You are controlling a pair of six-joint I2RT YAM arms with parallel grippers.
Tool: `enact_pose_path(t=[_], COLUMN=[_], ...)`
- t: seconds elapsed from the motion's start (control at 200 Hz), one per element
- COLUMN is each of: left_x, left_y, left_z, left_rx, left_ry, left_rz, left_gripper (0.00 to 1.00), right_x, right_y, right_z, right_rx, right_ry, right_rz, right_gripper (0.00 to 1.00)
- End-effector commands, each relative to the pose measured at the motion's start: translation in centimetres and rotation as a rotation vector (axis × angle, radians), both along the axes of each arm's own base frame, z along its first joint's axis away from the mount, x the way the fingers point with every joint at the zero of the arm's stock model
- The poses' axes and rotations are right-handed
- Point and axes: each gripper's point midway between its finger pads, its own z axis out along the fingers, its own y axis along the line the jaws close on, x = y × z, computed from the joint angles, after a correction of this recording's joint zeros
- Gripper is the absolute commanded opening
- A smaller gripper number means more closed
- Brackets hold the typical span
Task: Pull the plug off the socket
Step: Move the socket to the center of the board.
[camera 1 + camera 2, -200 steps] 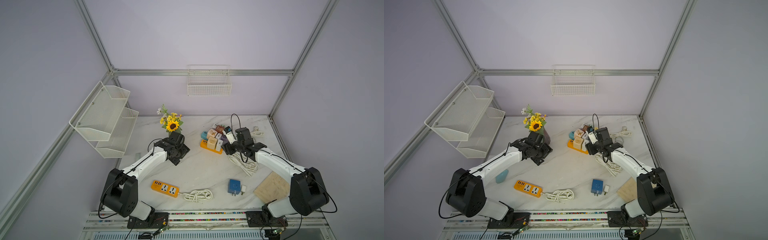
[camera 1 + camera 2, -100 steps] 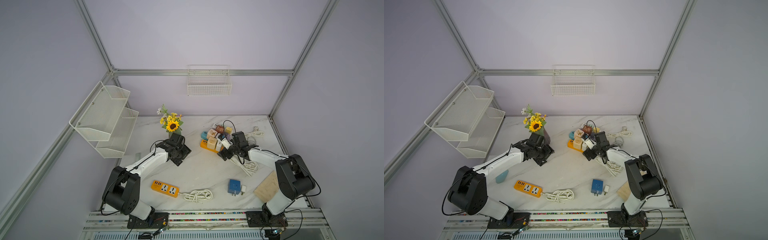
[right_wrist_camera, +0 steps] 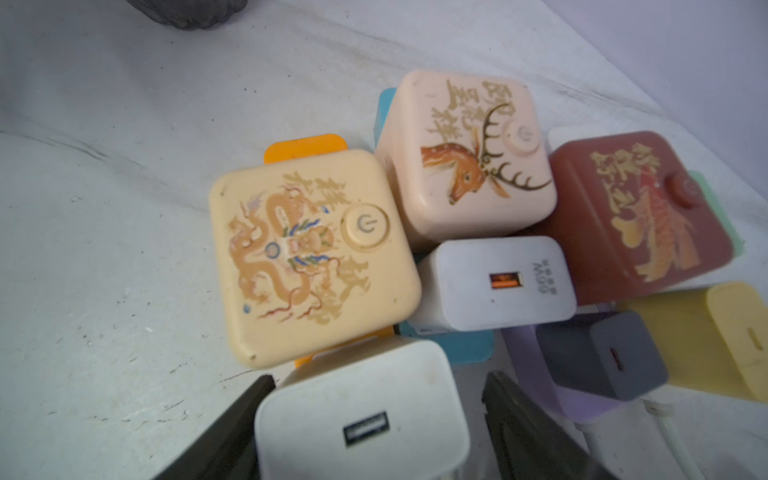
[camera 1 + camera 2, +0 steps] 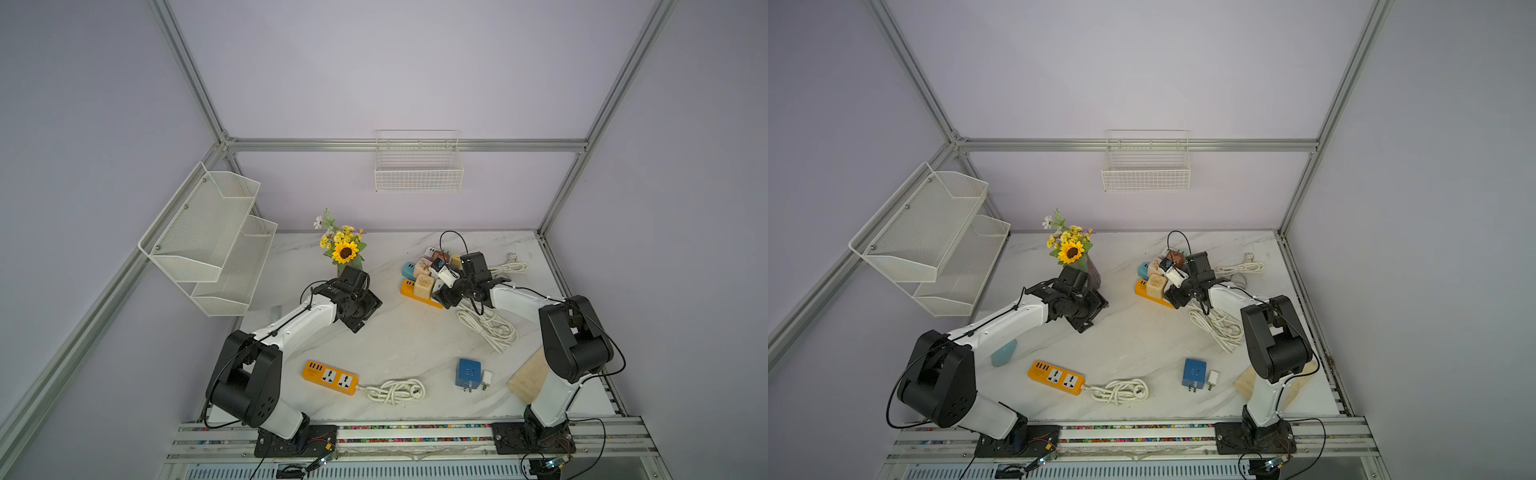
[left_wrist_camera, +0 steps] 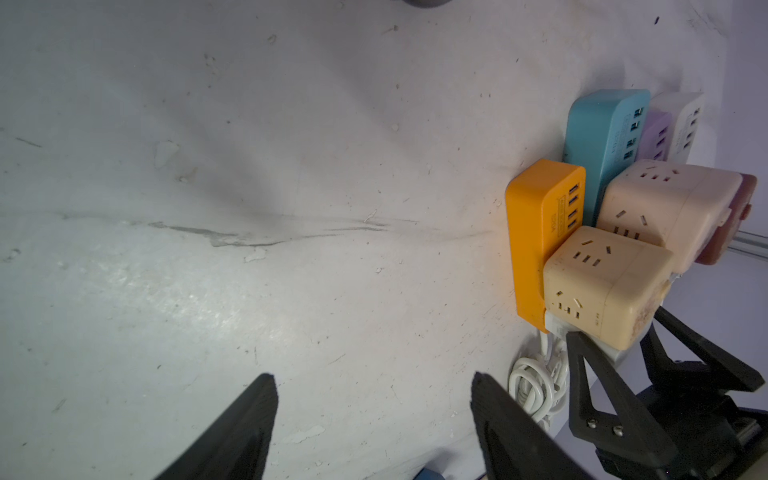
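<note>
A white USB charger plug (image 3: 361, 415) sits in the near end of the orange socket strip (image 3: 305, 145), beside a cream dragon-printed cube (image 3: 307, 257). My right gripper (image 3: 379, 376) straddles this plug. One finger touches its side, the other stands a little off it, so the jaws are open. In both top views the right gripper (image 4: 446, 293) is low at the strip's (image 4: 415, 291) right end. My left gripper (image 5: 372, 378) is open over bare table, left of the strip (image 5: 536, 232). It hovers mid-table in a top view (image 4: 365, 316).
Deer (image 3: 465, 153) and red (image 3: 640, 216) cubes and other chargers crowd the strips. A coiled white cable (image 4: 486, 326) lies by the right arm. A second orange strip (image 4: 330, 377), a blue adapter (image 4: 468, 372), a wooden board (image 4: 530, 380) and a flower vase (image 4: 344, 249) stand around.
My right arm folded in and its gripper shifted left and down onto the plug at the strip's end. The left gripper edged slightly toward the strip.
</note>
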Motion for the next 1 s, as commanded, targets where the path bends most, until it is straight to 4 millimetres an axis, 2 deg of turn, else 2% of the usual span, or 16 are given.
enact_pose_path(t=[0.0, 0.095, 0.235, 0.495, 0.605, 0.775, 0.995], left_x=[0.6, 0.7, 0.4, -0.3, -0.4, -1.1, -3.1], left_y=[0.1, 0.3, 0.7, 1.7, 2.1, 3.1, 5.2], left_z=[0.7, 0.8, 0.3, 0.3, 0.2, 0.2, -0.3], left_rx=[0.002, 0.002, 0.017, 0.048, 0.049, 0.067, 0.062], left_ry=[-0.018, -0.016, 0.017, 0.07, 0.088, 0.124, 0.235], left_rz=[-0.008, 0.004, 0.026, 0.093, 0.117, 0.167, 0.337], left_gripper=[0.76, 0.76, 0.76, 0.77, 0.77, 0.78, 0.84], right_x=[0.0, 0.1, 0.2, -2.4, -4.0, -7.3, -12.8], right_y=[0.5, 0.5, 0.9, 2.5, 3.5, 6.3, 11.9], right_z=[0.2, -0.1, 0.3, 0.3, 0.5, 0.0, 1.3], right_rx=[0.01, 0.002, -0.003, -0.025, 0.005, 0.014, 0.062], right_ry=[0.01, 0.016, 0.006, 0.019, 0.042, 0.089, 0.094], right_rz=[0.029, 0.033, 0.047, 0.115, 0.15, 0.231, 0.331], right_gripper=[0.76, 0.71, 0.59, 0.48, 0.45, 0.43, 0.42])
